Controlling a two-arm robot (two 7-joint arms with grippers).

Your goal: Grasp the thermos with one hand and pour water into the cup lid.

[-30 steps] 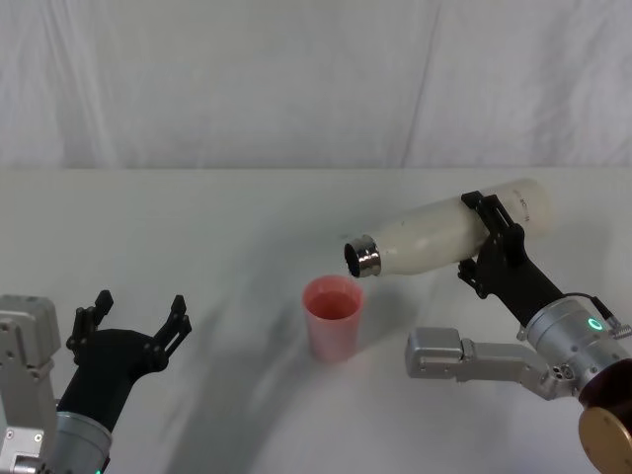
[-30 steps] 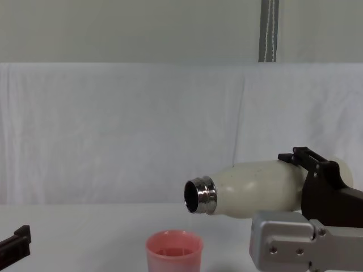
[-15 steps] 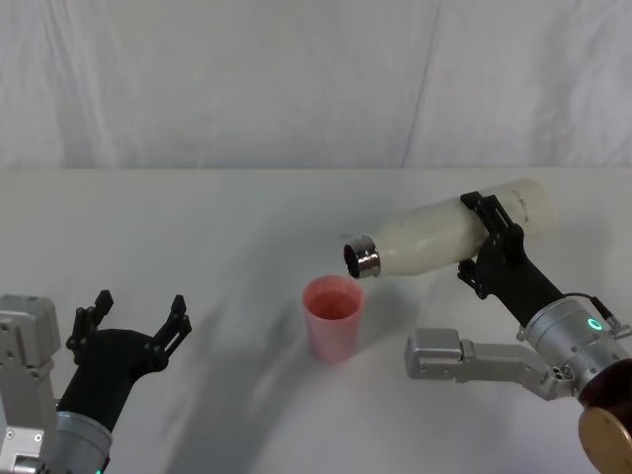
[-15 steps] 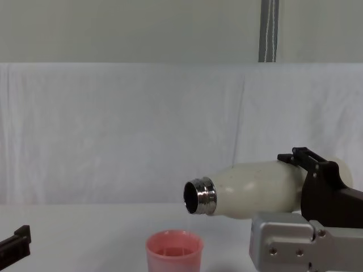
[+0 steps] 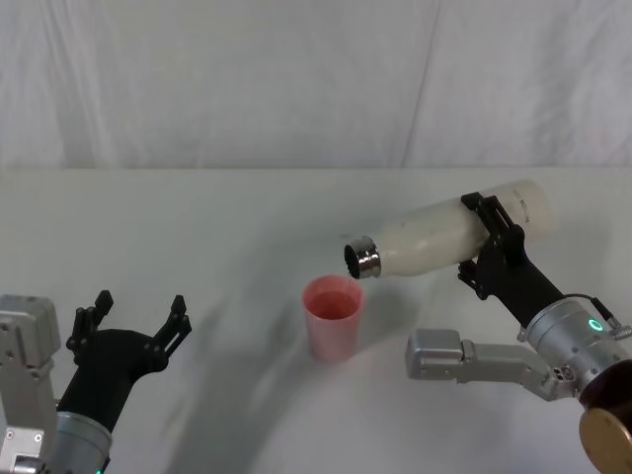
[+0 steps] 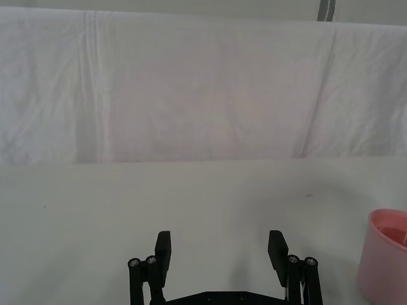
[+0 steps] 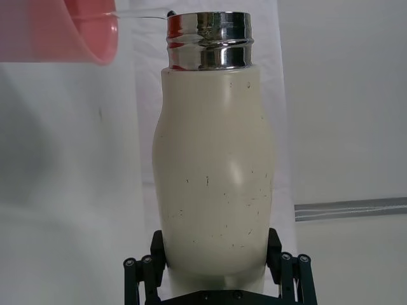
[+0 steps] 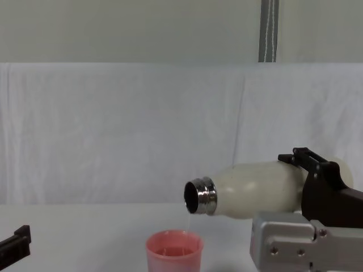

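Note:
My right gripper (image 5: 491, 240) is shut on the cream-white thermos (image 5: 449, 234), holding it almost level in the air with its steel neck (image 5: 362, 260) tipped slightly down. The neck hangs just above and right of the pink cup lid (image 5: 333, 317), which stands upright on the table. In the chest view a thin stream of water runs from the thermos (image 8: 255, 190) mouth into the cup lid (image 8: 174, 251). The right wrist view shows the thermos (image 7: 215, 184) clamped between the fingers (image 7: 141, 273), with the cup lid (image 7: 89, 30) beyond its neck. My left gripper (image 5: 135, 322) rests open at the near left.
The white-covered table (image 5: 197, 217) stretches wide around the cup, with a white draped backdrop (image 5: 296, 79) behind it. The right arm's grey metal block (image 5: 449, 357) sits low to the right of the cup. The left gripper (image 6: 220, 251) faces bare cloth.
The thermos has not tipped further and water now runs from its mouth into the cup lid. The left arm has not moved.

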